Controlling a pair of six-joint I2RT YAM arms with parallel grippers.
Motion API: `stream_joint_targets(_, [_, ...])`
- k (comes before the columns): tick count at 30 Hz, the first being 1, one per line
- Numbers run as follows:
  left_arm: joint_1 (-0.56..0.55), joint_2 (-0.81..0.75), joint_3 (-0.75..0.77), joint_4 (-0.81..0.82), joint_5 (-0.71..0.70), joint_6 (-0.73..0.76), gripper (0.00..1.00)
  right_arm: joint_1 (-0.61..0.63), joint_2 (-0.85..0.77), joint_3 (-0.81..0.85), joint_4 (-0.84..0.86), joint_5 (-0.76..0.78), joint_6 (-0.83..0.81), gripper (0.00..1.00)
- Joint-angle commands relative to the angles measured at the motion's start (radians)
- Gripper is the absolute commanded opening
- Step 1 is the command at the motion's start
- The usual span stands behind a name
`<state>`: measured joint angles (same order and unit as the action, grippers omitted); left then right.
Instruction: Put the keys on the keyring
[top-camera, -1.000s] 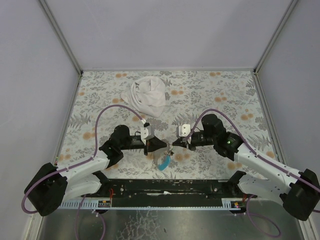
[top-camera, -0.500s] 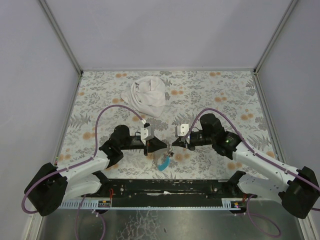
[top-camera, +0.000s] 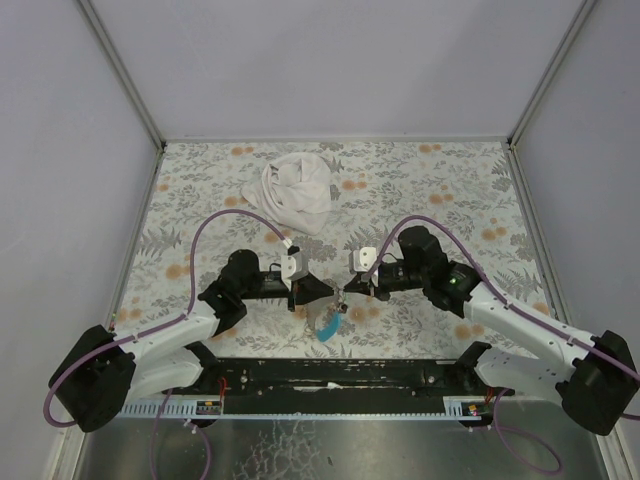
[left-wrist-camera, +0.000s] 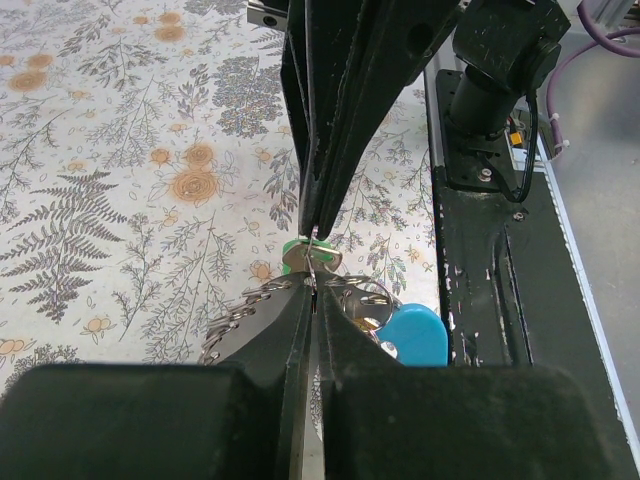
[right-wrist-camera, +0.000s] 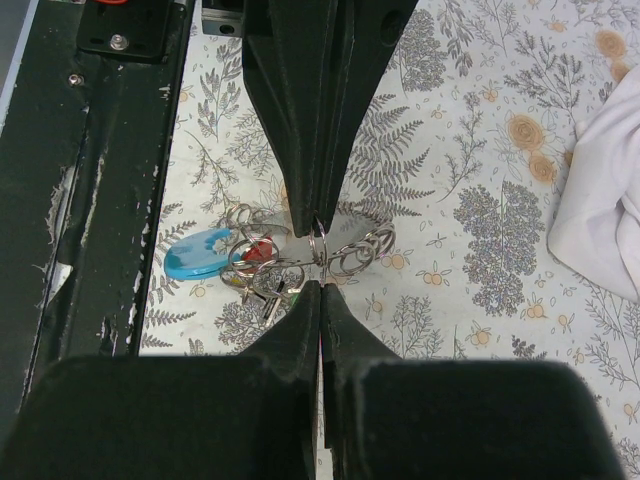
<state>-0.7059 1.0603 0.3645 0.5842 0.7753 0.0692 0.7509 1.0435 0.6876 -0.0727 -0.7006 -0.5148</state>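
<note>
My two grippers meet tip to tip low over the table's near middle. The left gripper (top-camera: 333, 293) (left-wrist-camera: 312, 287) is shut on the thin metal keyring (right-wrist-camera: 318, 245) (left-wrist-camera: 314, 270). Facing it, the right gripper (top-camera: 346, 290) (right-wrist-camera: 320, 286) is shut on thin metal at the ring. Below the ring hangs a bunch of linked rings (right-wrist-camera: 362, 250) with a red-headed key (right-wrist-camera: 261, 249) and the light-blue piece (right-wrist-camera: 197, 252) (left-wrist-camera: 414, 335) (top-camera: 327, 326), which hangs above the table. The rest of the bunch is tangled and hard to tell apart.
A crumpled white cloth (top-camera: 296, 192) (right-wrist-camera: 603, 195) lies at the back of the flower-patterned table (top-camera: 450, 190). The black base rail (top-camera: 340, 372) (left-wrist-camera: 490, 260) runs along the near edge, in front of the blue piece. Grey walls enclose three sides.
The right gripper has barely moved. The left arm and the hanging bunch have stayed almost still.
</note>
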Motion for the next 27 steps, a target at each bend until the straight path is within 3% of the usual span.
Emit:
stream_joint_targets(1, [0.002,0.015,0.017,0.007,0.021,0.008,0.00,0.004,0.016,0.049,0.026,-0.061,-0.002,0.00])
stream_joint_targets(15, [0.001,0.027,0.032,-0.021,0.065,0.025,0.00,0.005,0.040,0.061,0.010,-0.110,-0.053,0.00])
stream_joint_targets(27, [0.002,0.019,0.040,-0.056,0.042,0.046,0.00,0.005,0.092,0.168,-0.196,-0.130,-0.138,0.00])
